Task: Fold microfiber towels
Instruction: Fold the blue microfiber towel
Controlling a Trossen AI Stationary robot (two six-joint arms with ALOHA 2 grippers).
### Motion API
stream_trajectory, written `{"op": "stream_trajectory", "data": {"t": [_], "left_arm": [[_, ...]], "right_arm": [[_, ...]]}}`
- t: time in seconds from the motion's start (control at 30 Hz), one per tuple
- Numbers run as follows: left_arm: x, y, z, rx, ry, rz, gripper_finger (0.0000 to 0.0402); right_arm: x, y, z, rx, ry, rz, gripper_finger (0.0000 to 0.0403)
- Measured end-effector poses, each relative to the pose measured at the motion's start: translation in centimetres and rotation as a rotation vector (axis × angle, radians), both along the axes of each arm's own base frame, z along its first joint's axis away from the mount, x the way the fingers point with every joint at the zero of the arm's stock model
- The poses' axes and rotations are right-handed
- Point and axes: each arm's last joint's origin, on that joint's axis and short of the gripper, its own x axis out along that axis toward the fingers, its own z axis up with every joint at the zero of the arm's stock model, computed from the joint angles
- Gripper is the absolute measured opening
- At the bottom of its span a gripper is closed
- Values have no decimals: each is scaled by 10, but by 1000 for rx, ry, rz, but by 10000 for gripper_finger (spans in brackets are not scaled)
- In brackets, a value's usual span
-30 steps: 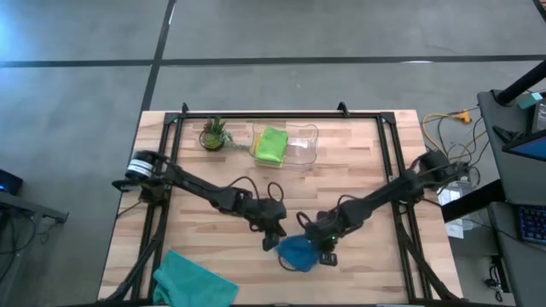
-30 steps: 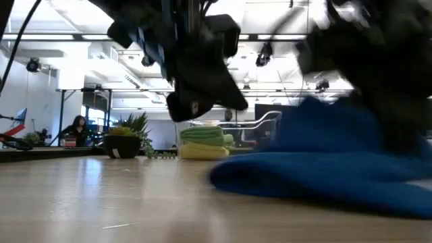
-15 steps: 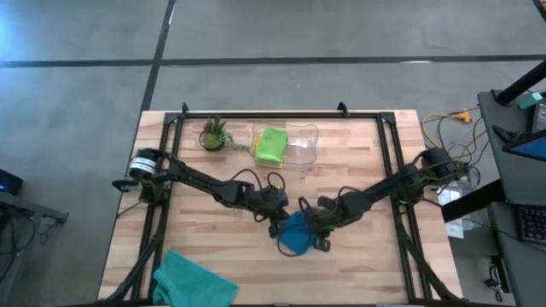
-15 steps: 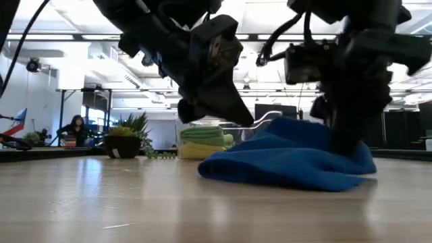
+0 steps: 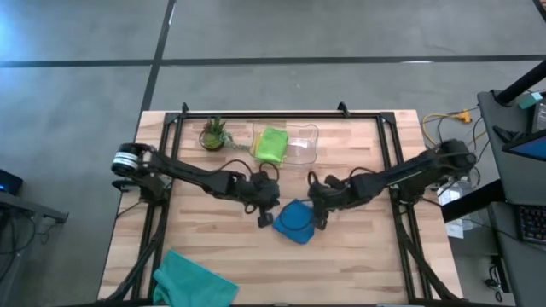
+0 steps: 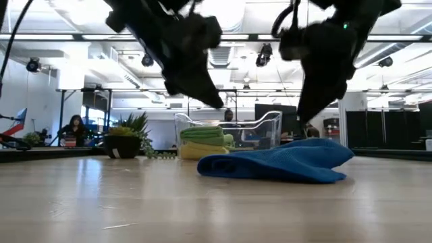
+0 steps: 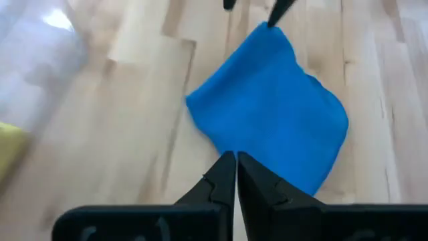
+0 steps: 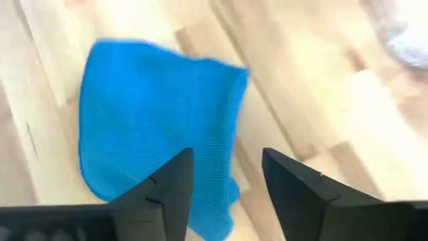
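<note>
The blue towel (image 5: 296,222) lies in a folded heap on the table's middle, also seen in the low view (image 6: 277,164) and both wrist views (image 7: 274,114) (image 8: 154,120). My left gripper (image 5: 264,218) hovers shut just left of it, above its edge (image 7: 235,161). My right gripper (image 5: 320,215) hovers open over its right side (image 8: 227,164), its fingers clear of the cloth (image 6: 307,111). A teal towel (image 5: 192,280) lies at the near left corner. A lime green towel (image 5: 271,145) rests on a yellow towel (image 6: 199,152) in the bin.
The clear plastic bin (image 5: 300,147) stands at the far middle, with the small potted plant (image 5: 213,134) to its left. Bare wood lies to the right of the blue towel and along the near edge. A person (image 6: 75,128) sits far behind the table.
Both grippers have gone toward the table's far edge and risen. The blue towel went with them, sliding away from the near edge and folding over. My right gripper has opened and let go; the towel now lies flat in a low heap. My left gripper stayed shut.
</note>
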Motion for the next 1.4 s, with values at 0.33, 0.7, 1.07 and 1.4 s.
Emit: {"op": "stream_trajectory", "data": {"t": [0.33,0.7,1.07,1.4], "left_arm": [[-52,7,1,-130,-236,-223,0],[-15,18,-50,-371,-265,-239,0],[59,20,-67,-149,-266,-235,0],[65,31,-97,-56,-128,-78,0]], "right_arm": [[-19,50,-5,230,-329,-17,182],[-28,70,-40,250,-206,-253,168],[-28,77,-44,238,-163,-277,168],[-20,82,-58,234,-130,-292,168]]}}
